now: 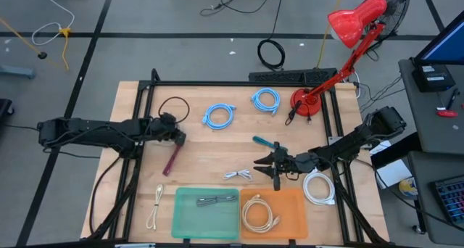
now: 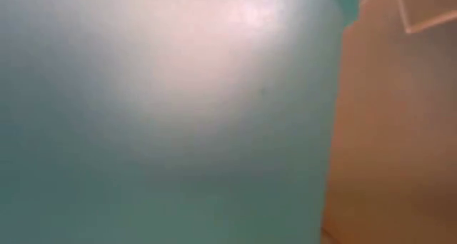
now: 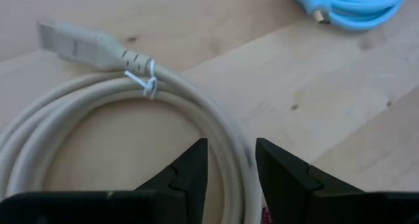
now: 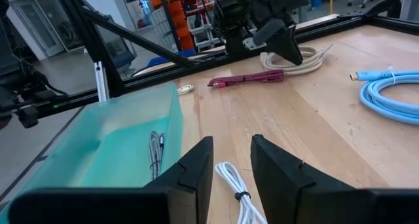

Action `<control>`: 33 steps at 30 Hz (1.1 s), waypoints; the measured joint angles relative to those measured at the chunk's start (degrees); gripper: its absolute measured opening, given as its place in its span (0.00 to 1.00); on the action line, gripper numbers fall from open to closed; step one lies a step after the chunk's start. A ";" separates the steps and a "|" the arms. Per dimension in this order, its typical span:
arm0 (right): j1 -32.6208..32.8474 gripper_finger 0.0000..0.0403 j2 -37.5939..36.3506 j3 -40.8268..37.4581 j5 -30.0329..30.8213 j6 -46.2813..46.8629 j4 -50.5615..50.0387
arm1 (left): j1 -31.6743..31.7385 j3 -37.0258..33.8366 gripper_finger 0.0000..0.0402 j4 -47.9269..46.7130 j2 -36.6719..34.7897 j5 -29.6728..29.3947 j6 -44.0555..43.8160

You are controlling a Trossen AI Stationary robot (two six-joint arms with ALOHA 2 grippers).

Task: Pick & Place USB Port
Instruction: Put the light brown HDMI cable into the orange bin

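Observation:
A beige coiled cable (image 3: 98, 99) with a flat USB plug (image 3: 65, 40) lies on the wooden table at the left (image 1: 174, 109). My left gripper (image 3: 231, 165) is open and low over it, one finger on each side of the coil's strands (image 3: 229, 149). My right gripper (image 4: 232, 162) is open well above the table, to the right of a small white cable (image 4: 237, 188), which lies mid-table (image 1: 238, 175). A green tray (image 1: 206, 219) holds a grey cable (image 1: 217, 199). An orange tray (image 1: 286, 204) holds a beige cable (image 1: 259, 213). The low view shows only the walls of the two trays. My left gripper has the beige cable's coil strands (image 3: 230, 135) between its two fingers, which come from above and lie across the strands. The cable lies flat on the table. Whether the fingers touch it, I cannot tell.
A maroon cable (image 1: 172, 161) lies near my left gripper. Two blue coils (image 1: 218, 115) (image 1: 266, 100) lie at the far side. A teal cable (image 1: 262, 141), a white coil (image 1: 319, 186), a thin beige cable (image 1: 156, 207) and a red lamp (image 1: 312, 101) also stand about.

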 joint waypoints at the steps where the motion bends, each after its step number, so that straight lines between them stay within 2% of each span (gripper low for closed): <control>1: 0.02 0.23 0.00 0.00 0.00 0.02 -0.02 | 0.00 0.01 0.32 -0.45 0.00 0.21 -0.01; 6: 0.02 0.23 0.00 0.00 0.00 0.09 -0.35 | 0.00 0.76 0.32 -5.95 -0.18 2.20 1.87; 10: 0.02 0.23 0.00 0.00 0.00 0.09 -0.74 | -0.16 2.75 0.32 -10.78 -0.20 -0.74 2.28; 19: 0.02 0.23 0.00 0.00 0.00 0.07 -0.83 | -3.66 2.99 0.32 -1.91 -0.15 -1.07 3.18; 25: 0.02 0.23 0.00 0.00 0.00 0.09 -0.81 | -4.48 2.99 0.32 -2.00 -0.15 -1.05 2.11; 28: 0.02 0.23 0.00 0.00 0.00 0.11 -0.96 | -4.48 5.21 0.32 -10.12 -0.13 -2.56 2.08; 31: 0.02 0.23 0.00 0.00 0.00 0.11 -1.27 | -5.16 10.11 0.32 -24.72 -0.15 -9.98 -0.91; 33: 0.02 0.23 0.00 0.00 0.00 0.11 -1.20 | -6.87 12.06 0.32 -30.10 -0.15 -14.04 -4.52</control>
